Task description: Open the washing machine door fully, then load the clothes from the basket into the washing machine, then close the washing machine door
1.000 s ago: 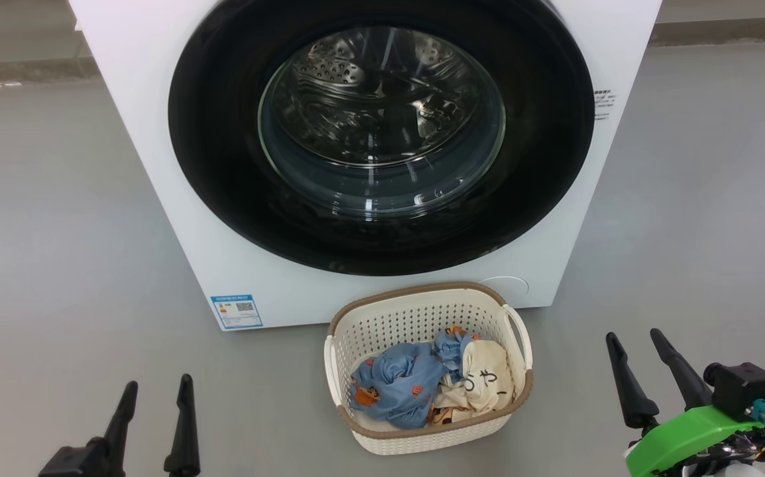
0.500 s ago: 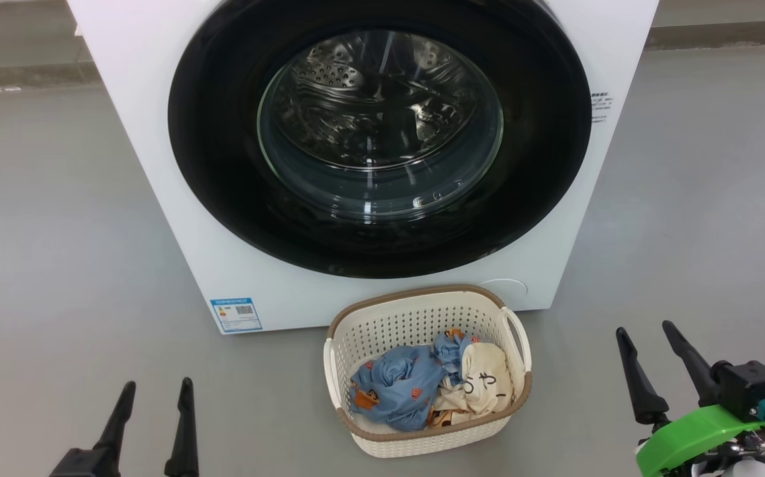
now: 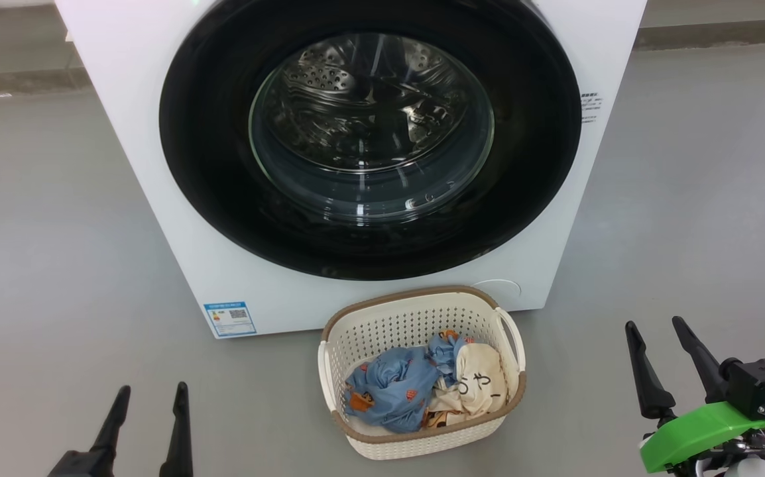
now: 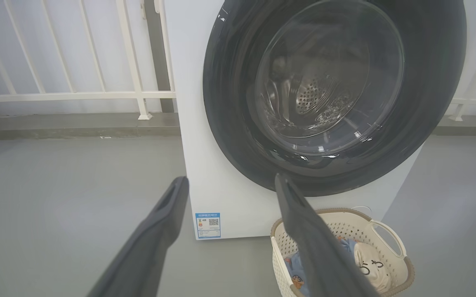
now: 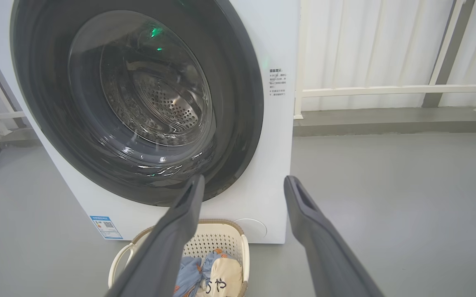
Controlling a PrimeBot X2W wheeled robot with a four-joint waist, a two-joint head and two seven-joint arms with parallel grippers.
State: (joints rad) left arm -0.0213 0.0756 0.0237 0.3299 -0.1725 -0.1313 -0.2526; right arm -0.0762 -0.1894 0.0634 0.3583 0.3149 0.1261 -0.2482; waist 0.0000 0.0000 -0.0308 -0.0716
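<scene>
Head view: washing machine door [image 3: 369, 132], a glossy black ring round bulging glass, is shut on the white washing machine [image 3: 137, 132] just behind the basket [image 3: 356, 318]. Left gripper [image 3: 152, 387] and right gripper [image 3: 654, 322] flank the basket, both spread wide and empty, the right one likely nearer the door. Left wrist view: the perforated basket holds crumpled clothes [image 4: 368, 266]. Right wrist view: the door is above the basket, ahead and left of the fingers.

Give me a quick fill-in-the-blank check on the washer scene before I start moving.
1. The washing machine door is ____ against the washing machine.
2. The basket holding the clothes stands on the floor in ____ of the machine.
3. The left gripper and the right gripper both have their jaws ____.
Missing words: closed; front; open.
</scene>
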